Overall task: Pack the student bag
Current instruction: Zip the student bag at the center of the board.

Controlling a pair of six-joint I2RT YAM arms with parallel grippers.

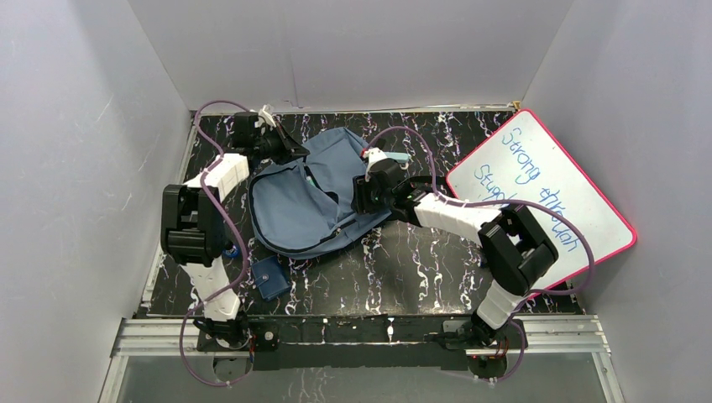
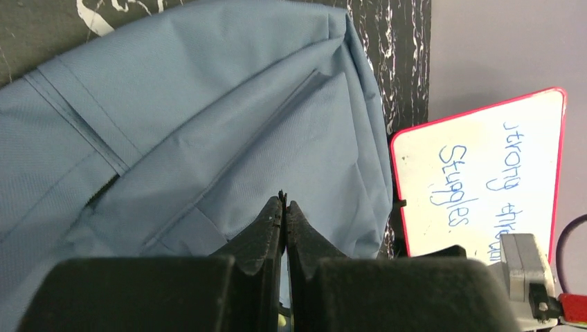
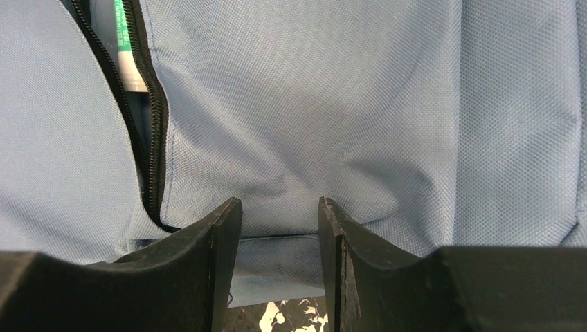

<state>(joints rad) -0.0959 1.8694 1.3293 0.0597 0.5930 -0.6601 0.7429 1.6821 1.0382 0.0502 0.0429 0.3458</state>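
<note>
The student bag [image 1: 306, 201], slate-blue with black zippers, lies in the middle of the black marbled table. My left gripper [image 1: 292, 151] is at its far left corner. In the left wrist view that gripper [image 2: 284, 203] is shut over the bag's fabric [image 2: 208, 117], with a thin black tab pinched at its tips. My right gripper [image 1: 361, 200] is at the bag's right edge. Its jaws [image 3: 280, 204] stand open with a fold of the bag's edge [image 3: 277, 256] lying between them. One zipper [image 3: 149, 138] gapes, showing a white item with green print [image 3: 124, 48] inside.
A pink-framed whiteboard [image 1: 541, 193] with blue writing leans at the right wall and also shows in the left wrist view [image 2: 477, 180]. A small dark-blue pouch [image 1: 270, 279] lies near the left arm's base. Grey walls close in on three sides.
</note>
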